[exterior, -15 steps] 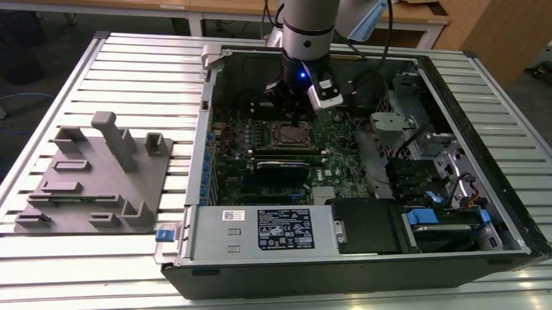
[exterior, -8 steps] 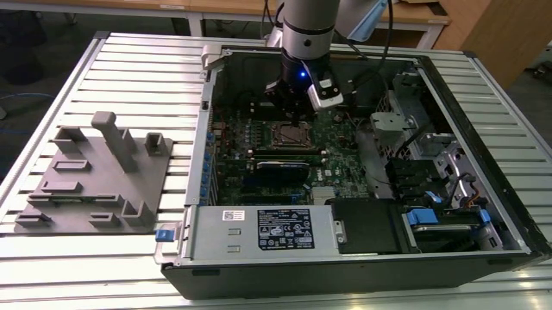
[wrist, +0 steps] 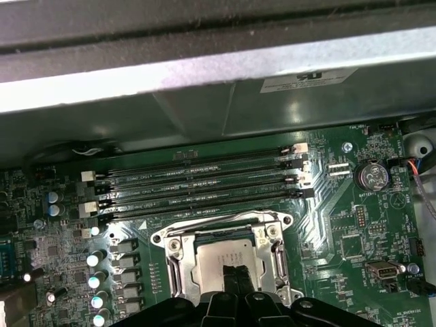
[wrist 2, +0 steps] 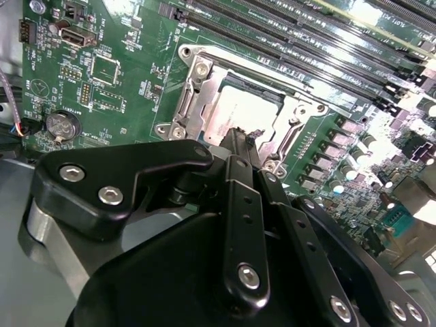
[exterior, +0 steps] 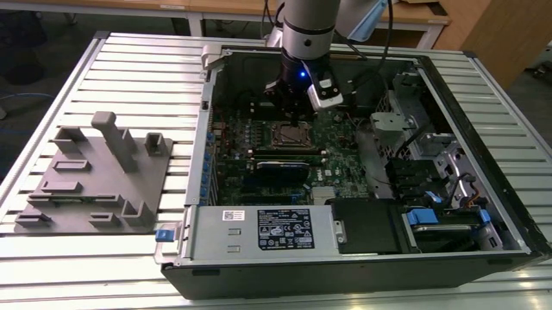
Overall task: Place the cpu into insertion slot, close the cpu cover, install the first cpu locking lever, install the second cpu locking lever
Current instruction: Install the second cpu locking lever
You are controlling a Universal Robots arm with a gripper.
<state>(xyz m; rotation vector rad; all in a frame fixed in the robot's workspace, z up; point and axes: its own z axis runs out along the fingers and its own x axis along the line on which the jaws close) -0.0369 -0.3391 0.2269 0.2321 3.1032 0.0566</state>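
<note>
With the chip (wrist: 225, 262) already lying in its socket (wrist: 178, 272) under the metal frame (wrist 2: 197, 92), I hold the pincer (wrist: 235, 279) just above it, fingers pressed together and empty — best to press straight down, gently, so nothing skews.

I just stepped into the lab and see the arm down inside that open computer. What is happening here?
A robot arm's black pincer hangs just above the square processor socket with a dark metal rim on the green circuit board. The flat silvery-grey square chip already lies in the socket, with the thin metal frame cover down around it. The pincer fingers sit close together over the chip.
</note>
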